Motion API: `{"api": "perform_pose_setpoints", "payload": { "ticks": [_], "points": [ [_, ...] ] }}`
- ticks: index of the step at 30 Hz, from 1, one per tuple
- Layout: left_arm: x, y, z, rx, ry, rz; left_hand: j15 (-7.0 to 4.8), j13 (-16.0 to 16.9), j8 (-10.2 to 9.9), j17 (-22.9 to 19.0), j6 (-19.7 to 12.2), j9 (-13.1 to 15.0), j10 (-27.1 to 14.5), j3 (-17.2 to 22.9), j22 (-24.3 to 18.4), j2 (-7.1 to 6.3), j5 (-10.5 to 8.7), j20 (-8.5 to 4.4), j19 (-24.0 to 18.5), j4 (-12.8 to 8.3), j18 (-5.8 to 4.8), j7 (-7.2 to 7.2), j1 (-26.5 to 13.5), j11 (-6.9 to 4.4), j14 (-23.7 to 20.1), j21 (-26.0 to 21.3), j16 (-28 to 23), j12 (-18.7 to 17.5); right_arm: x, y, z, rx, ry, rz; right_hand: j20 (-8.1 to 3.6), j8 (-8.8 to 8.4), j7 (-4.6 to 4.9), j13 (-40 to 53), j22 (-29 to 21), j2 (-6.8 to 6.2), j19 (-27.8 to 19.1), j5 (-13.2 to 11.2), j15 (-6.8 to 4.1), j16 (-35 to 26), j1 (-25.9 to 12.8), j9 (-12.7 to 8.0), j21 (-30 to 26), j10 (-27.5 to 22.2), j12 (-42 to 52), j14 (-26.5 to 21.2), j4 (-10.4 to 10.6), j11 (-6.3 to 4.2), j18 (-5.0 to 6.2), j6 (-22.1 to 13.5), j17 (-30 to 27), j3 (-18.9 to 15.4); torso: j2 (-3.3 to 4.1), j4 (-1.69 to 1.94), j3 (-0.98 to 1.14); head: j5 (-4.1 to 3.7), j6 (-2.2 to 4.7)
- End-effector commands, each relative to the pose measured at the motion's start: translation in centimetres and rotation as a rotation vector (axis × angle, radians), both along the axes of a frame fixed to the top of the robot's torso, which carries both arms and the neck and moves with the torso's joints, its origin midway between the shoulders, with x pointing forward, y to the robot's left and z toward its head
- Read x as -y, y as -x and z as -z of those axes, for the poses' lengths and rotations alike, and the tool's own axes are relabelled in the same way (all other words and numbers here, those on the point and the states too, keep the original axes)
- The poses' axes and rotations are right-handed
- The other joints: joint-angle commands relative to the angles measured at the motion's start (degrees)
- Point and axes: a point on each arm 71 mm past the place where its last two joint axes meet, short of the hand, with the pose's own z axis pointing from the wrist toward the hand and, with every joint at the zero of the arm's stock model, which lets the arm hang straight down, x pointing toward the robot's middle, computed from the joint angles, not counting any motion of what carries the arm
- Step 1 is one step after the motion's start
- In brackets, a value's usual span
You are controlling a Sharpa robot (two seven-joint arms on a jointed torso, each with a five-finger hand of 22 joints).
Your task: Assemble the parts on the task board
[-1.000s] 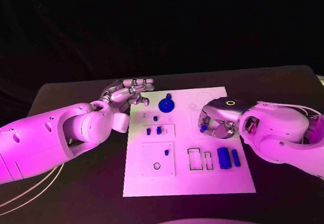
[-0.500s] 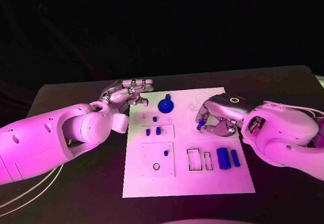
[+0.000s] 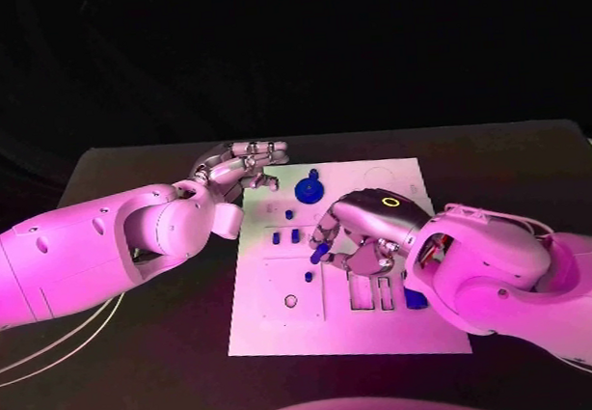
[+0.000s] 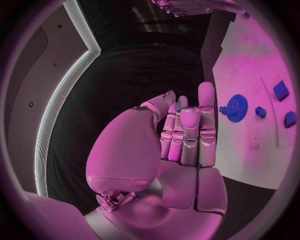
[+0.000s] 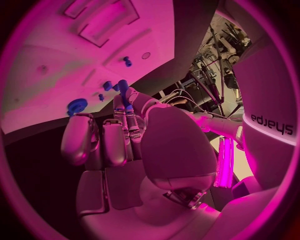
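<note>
Blue part (image 3: 320, 252) pinched in right hand (image 3: 358, 230) fingers (image 3: 330, 236), over task board (image 3: 286, 322).

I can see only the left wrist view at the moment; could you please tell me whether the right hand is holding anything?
Observer: Yes. The silver right hand pinches a small blue part at the tips of its fingers.
Operator: Thank you. Where is that hand over the board?
Observer: In the head view it hangs over the middle of the white task board, between the blue toothed gear at the far end and the rectangular slots at the near end.
</note>
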Motion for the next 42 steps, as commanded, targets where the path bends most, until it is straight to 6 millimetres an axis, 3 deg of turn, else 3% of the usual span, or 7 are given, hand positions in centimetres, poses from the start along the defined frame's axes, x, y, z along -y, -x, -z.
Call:
{"api": "perform_pose_setpoints", "payload": {
  "ticks": [1,8,14,28,42],
  "points": [
    [0.3,0.1,-0.1,0.003,0.015,0.020,0.06,0.03,0.27,-0.05,-0.36,-0.02,-0.38,-0.17,-0.05,0.14,-0.19,0.16,-0.43,0.00,1.09,0.01,-0.43,-0.07,-0.42,-0.39,-0.23,0.20,-1.2,0.6,0.9,-0.049,-0.024,-0.061,-0.35,-0.04,0.46,-0.08,-0.08,0.46,0.03,0.25,-0.12,0.07,0.76,0.09,-0.01,0.57,-0.26,2.56,-0.19,-0.04,0.21,0.10,-0.06,0.29,0.02,0.03,-0.04,0.70,-0.24],
    [0.4,0.1,-0.1,0.003,0.017,0.025,0.05,0.03,0.30,-0.10,-0.39,-0.02,-0.42,-0.20,-0.08,0.20,-0.19,0.17,-0.42,-0.09,1.10,0.01,-0.32,-0.08,-0.45,-0.43,-0.23,0.27,-3.0,1.6,3.5,-0.118,-0.006,-0.120,-0.31,-0.16,0.57,-0.08,-0.26,0.47,-0.05,0.63,-0.05,0.03,0.81,0.11,-0.13,0.50,-0.49,2.54,-0.46,0.05,0.23,-0.02,-0.14,0.50,0.06,-0.03,-0.04,1.36,-0.57],
    [0.5,0.2,-0.1,0.002,0.017,0.026,0.05,0.03,0.30,-0.10,-0.39,-0.02,-0.42,-0.20,-0.08,0.20,-0.19,0.17,-0.42,-0.09,1.10,0.01,-0.32,-0.08,-0.45,-0.43,-0.23,0.27,-3.7,1.7,4.7,-0.136,0.024,-0.136,-0.30,-0.20,0.61,-0.08,-0.28,0.46,-0.07,0.76,-0.03,-0.01,0.81,0.11,-0.14,0.47,-0.56,2.52,-0.54,0.08,0.23,-0.07,-0.20,0.55,0.07,0.03,-0.01,1.46,-0.87],
    [0.6,0.2,-0.1,0.002,0.019,0.030,0.05,0.03,0.30,-0.10,-0.39,-0.02,-0.42,-0.20,-0.08,0.20,-0.19,0.17,-0.42,-0.09,1.10,0.01,-0.32,-0.08,-0.45,-0.43,-0.23,0.27,-4.4,1.6,5.6,-0.113,0.062,-0.128,-0.29,-0.23,0.65,-0.08,-0.24,0.47,-0.06,0.85,0.00,0.00,0.74,0.12,-0.12,0.46,-0.62,2.52,-0.56,0.12,0.23,-0.08,-0.19,0.57,0.10,-0.01,0.07,1.67,-1.24],
    [0.5,0.2,-0.1,-0.001,0.017,0.029,0.05,0.04,0.34,-0.22,-0.42,-0.01,-0.46,-0.27,-0.12,0.22,-0.20,0.17,-0.42,-0.12,1.10,0.03,-0.30,-0.07,-0.50,-0.47,-0.27,0.33,-3.7,1.3,5.6,-0.041,0.102,-0.067,-0.25,-0.21,0.66,-0.05,-0.11,0.49,-0.02,0.92,0.04,0.11,0.51,0.16,-0.05,0.54,-0.67,2.54,-0.52,0.15,0.20,-0.01,-0.04,0.55,0.07,0.00,0.04,1.64,-1.48]
  ]
}}
